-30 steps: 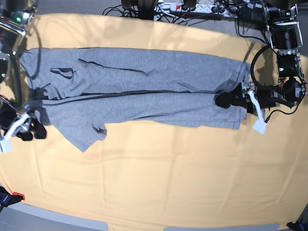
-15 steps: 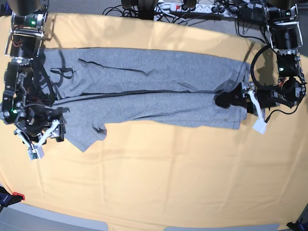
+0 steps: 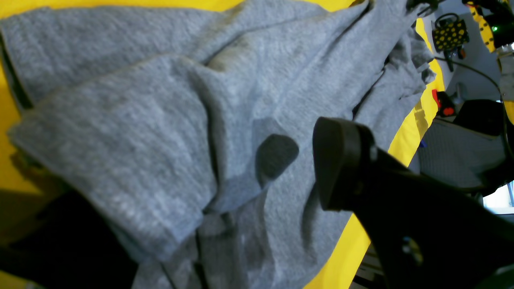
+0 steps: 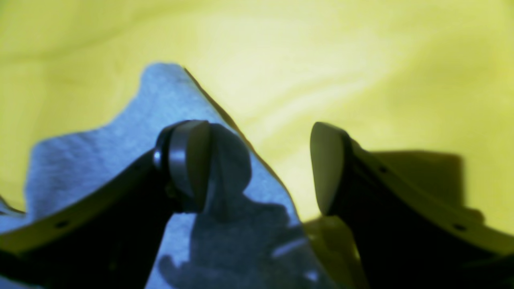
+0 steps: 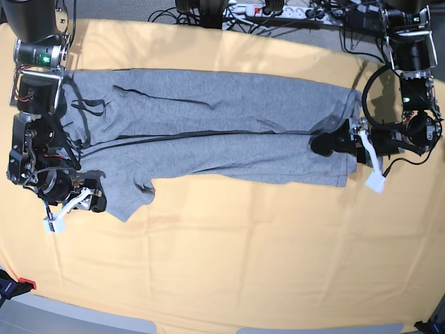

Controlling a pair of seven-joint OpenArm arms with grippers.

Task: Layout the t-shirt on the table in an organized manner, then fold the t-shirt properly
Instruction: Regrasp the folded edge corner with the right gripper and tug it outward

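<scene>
While the right gripper (image 5: 78,202) sits at the near-left corner of the t-shirt (image 5: 208,132), jaws spread and nothing held, we judge the step in hand is taking that loose sleeve flap for the next fold. To do it well, we'd want one finger (image 4: 188,164) under the cloth edge and the other on top, biting close to the hem so only the flap lifts, not the layer below. In the right wrist view one finger is over grey cloth and the other over bare table (image 4: 361,60), so the edge runs btwn them; good line-up, but no pinch yet.

Left gripper (image 5: 348,142) rests at the shirt's right end, also spread wide, not clamped on anything we can see. Left wrist view shows its dark finger (image 3: 341,160) above bunched fabric; contact uncertain. Both ends should lift together, else the band skews.

Shirt: heather grey, lying as a long band left to right across the far half of the table, w/ a dark fold line running lengthwise thru the middle. Sleeve flap sticks out toward near side at left. Right end rumpled. No lettering visible.
</scene>
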